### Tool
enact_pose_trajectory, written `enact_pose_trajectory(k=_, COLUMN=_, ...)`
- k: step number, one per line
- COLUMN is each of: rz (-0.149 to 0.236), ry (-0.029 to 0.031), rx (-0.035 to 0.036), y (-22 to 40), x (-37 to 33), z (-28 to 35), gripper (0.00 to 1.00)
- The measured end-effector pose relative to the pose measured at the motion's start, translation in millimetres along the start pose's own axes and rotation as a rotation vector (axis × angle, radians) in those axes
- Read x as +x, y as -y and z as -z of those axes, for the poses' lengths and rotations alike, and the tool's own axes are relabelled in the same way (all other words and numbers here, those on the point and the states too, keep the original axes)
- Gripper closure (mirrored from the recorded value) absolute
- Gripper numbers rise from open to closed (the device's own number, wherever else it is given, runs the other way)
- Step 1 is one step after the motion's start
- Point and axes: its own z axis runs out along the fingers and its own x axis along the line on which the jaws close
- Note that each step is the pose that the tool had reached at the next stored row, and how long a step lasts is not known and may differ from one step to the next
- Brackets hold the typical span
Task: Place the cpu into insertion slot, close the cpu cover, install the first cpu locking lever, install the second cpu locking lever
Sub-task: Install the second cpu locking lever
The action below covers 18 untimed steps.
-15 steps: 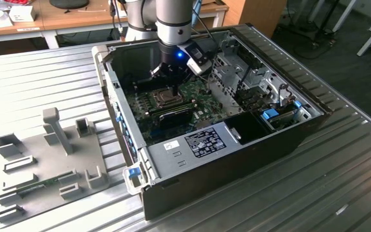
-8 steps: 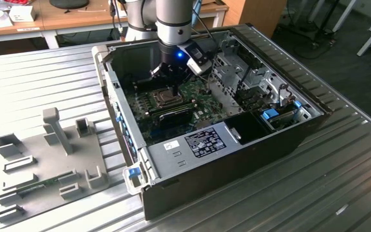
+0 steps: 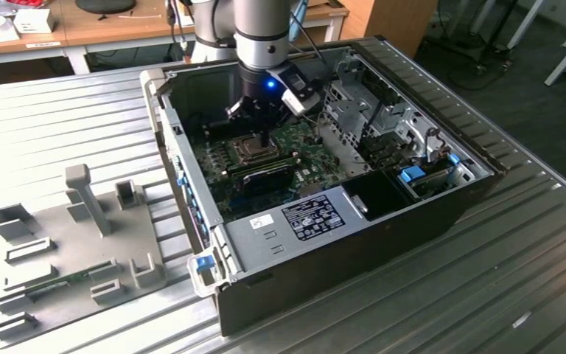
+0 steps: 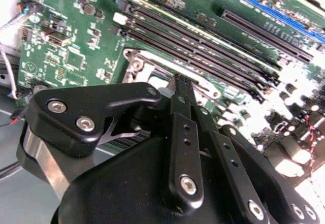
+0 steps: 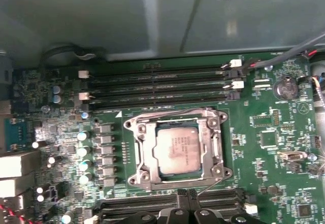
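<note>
One arm is reaching down into an open computer case (image 3: 362, 221), its gripper (image 3: 253, 118) hanging just above the green board (image 3: 308, 158). The first wrist view is showing the cpu (image 5: 177, 150) sitting in the slot (image 5: 139, 176), with the cover (image 5: 216, 145) framing it. The second wrist view is showing the black fingers (image 4: 182, 132) pressed together, pinching nothing, near the slot's rim (image 4: 139, 64).

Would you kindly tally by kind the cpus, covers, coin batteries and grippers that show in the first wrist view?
cpu: 1
cover: 1
coin battery: 1
gripper: 1
Total: 4
</note>
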Motion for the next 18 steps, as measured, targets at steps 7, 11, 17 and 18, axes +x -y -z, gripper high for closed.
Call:
enact_pose_trajectory(k=7, rz=0.001, ry=0.0029, rx=0.0005, y=1.2, x=14.3, z=0.8, gripper=0.89)
enact_pose_trajectory(k=11, rz=0.001, ry=0.0038, rx=0.0011, y=1.9, x=19.6, z=0.7, gripper=0.89)
enact_pose_trajectory(k=17, rz=0.002, ry=0.0057, rx=0.0009, y=6.7, x=26.8, z=1.0, gripper=0.89)
enact_pose_trajectory(k=18, rz=0.002, ry=0.0057, rx=0.0008, y=8.6, x=27.4, z=1.0, gripper=0.89)
